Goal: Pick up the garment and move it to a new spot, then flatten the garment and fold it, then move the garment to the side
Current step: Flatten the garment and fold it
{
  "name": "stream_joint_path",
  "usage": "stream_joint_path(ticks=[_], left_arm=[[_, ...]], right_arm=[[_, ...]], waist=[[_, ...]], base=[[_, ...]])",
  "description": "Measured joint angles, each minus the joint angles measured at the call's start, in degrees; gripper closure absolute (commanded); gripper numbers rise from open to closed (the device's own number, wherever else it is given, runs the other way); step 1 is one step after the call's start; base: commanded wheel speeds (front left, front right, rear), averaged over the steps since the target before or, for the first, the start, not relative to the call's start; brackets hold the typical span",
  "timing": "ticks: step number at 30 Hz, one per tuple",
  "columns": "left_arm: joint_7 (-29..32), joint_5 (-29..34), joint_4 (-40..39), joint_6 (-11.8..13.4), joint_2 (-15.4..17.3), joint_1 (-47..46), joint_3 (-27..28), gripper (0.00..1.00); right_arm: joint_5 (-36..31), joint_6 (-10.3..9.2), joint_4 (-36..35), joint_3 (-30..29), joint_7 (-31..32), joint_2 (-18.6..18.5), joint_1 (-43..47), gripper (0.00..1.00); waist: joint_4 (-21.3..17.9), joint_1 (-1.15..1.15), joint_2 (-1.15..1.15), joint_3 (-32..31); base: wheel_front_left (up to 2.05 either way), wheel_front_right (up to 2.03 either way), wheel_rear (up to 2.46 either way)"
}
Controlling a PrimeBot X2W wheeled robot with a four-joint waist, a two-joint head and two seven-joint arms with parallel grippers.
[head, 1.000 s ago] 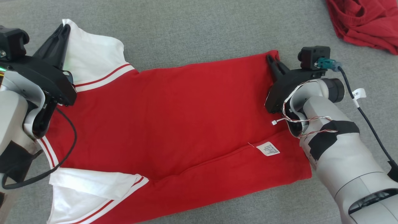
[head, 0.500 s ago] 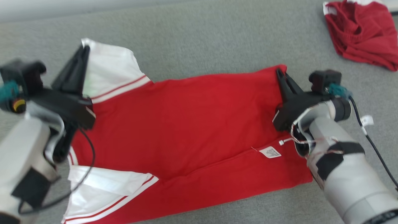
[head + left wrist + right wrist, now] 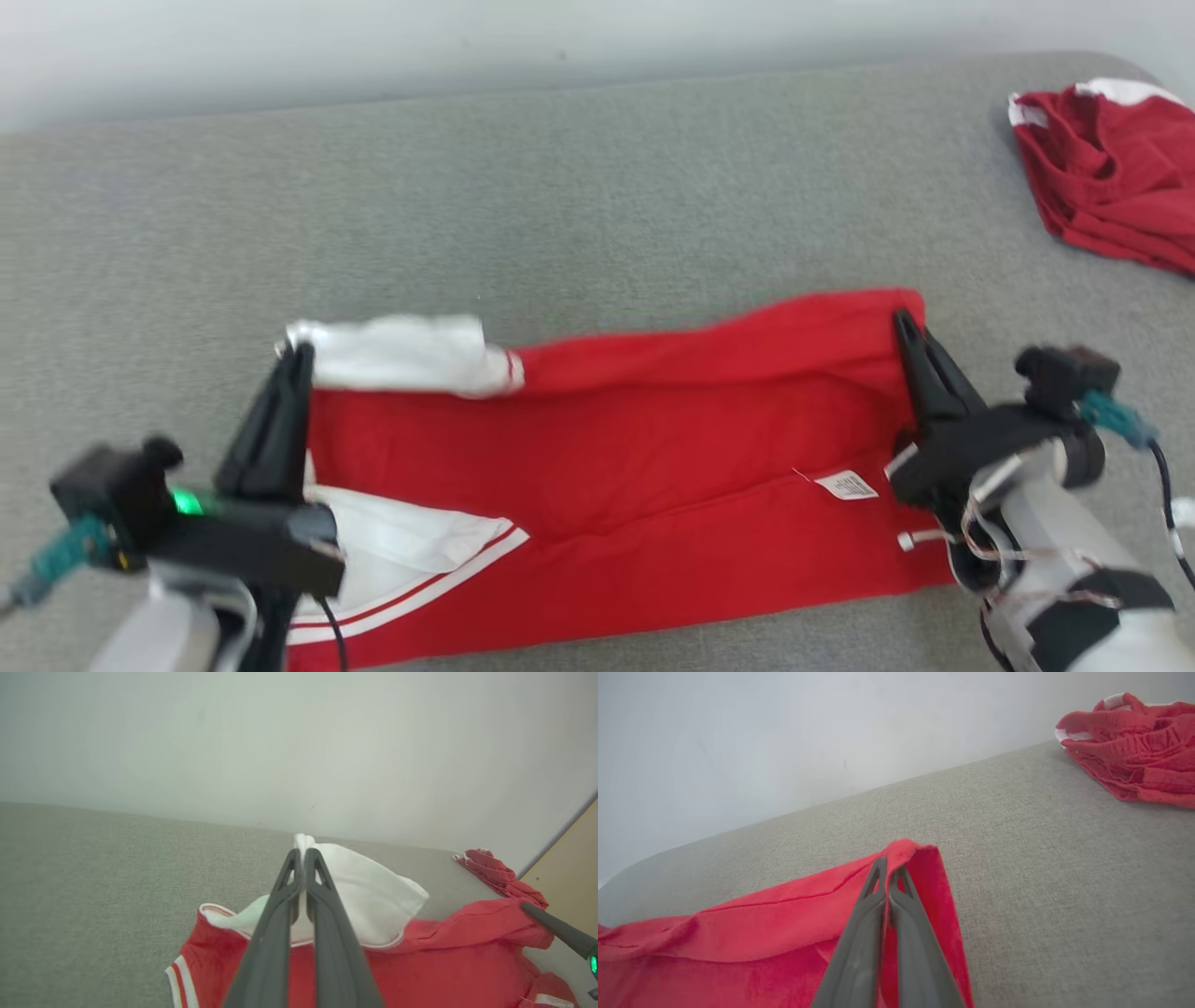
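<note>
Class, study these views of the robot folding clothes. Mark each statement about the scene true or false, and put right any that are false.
1. The left end effector is shut on the white sleeve of the red garment. True.
2. The right end effector hangs open above the red garment. False: it is shut on the garment's far red corner.
3. A second red garment lies crumpled at the far right of the grey surface. True.
4. The label lies beside the left end effector. False: it lies near the right end effector.
</note>
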Motion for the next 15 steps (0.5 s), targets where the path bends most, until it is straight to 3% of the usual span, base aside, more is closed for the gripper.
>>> stream_joint_path(ticks=[7, 15], left_arm=[[0.0, 2.56, -2.48, -0.55, -5.48, 9.74, 4.09, 1.0], [0.0, 6.94, 1.49, -2.71, -11.77, 16.33, 7.86, 1.0]], right_arm=[[1.44, 0.0, -6.39, -3.31, -0.01, -0.76, 8.0, 1.0], [2.57, 0.0, -9.07, -5.9, -0.01, -1.24, 15.57, 1.0]], waist=[[1.7, 0.0, 0.0, -1.41], [2.23, 0.0, 0.0, -2.48]], base=[[0.0, 0.0, 0.0], [0.0, 0.0, 0.0]])
